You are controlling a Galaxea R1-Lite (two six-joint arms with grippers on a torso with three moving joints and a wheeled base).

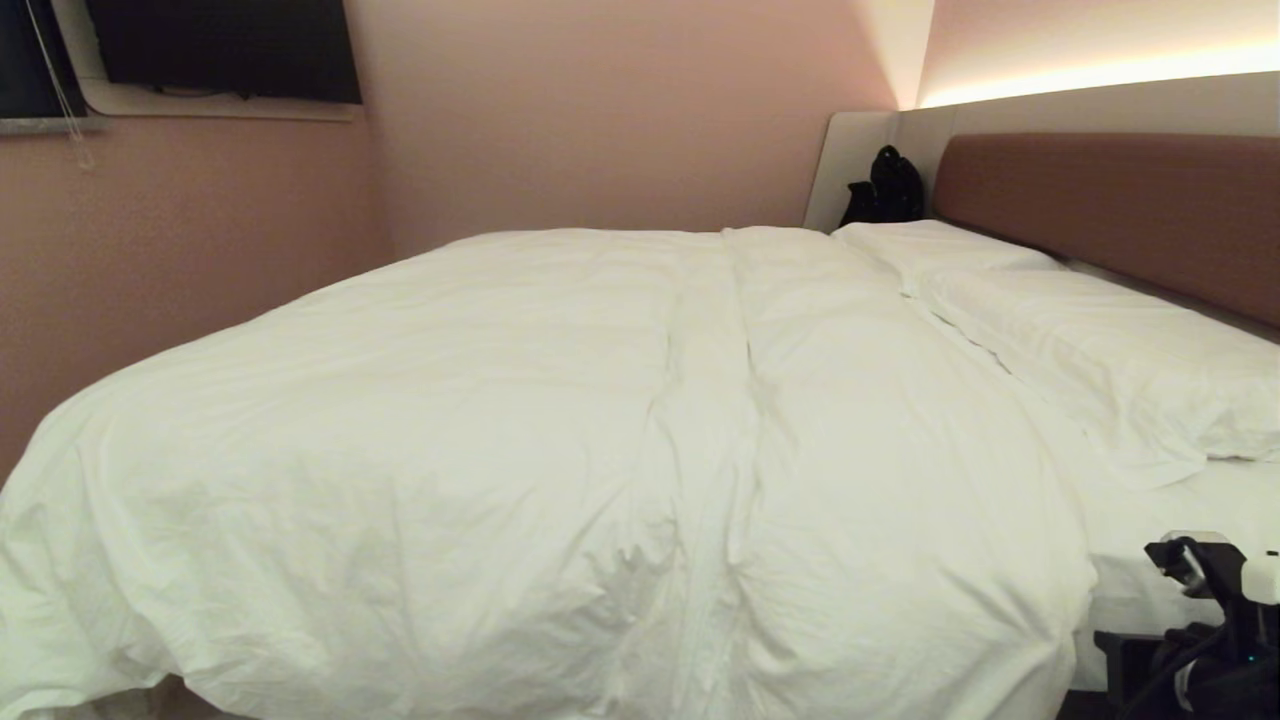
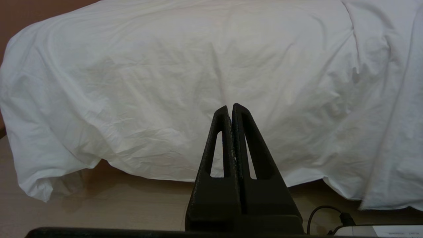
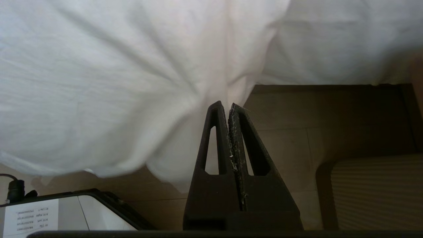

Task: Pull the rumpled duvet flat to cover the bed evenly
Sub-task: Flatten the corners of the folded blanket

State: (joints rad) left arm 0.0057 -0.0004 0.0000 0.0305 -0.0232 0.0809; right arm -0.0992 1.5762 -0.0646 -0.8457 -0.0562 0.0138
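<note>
Smoothing the duvet (image 1: 520,420) needs its hanging corner near the pillows (image 1: 1090,340) pinched deep (right gripper (image 3: 228,105) fingers clenched empty, left gripper (image 2: 230,106) likewise).

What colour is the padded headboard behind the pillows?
Brown, with pale grey panels beside it. The headboard shows best in the head view.
</note>
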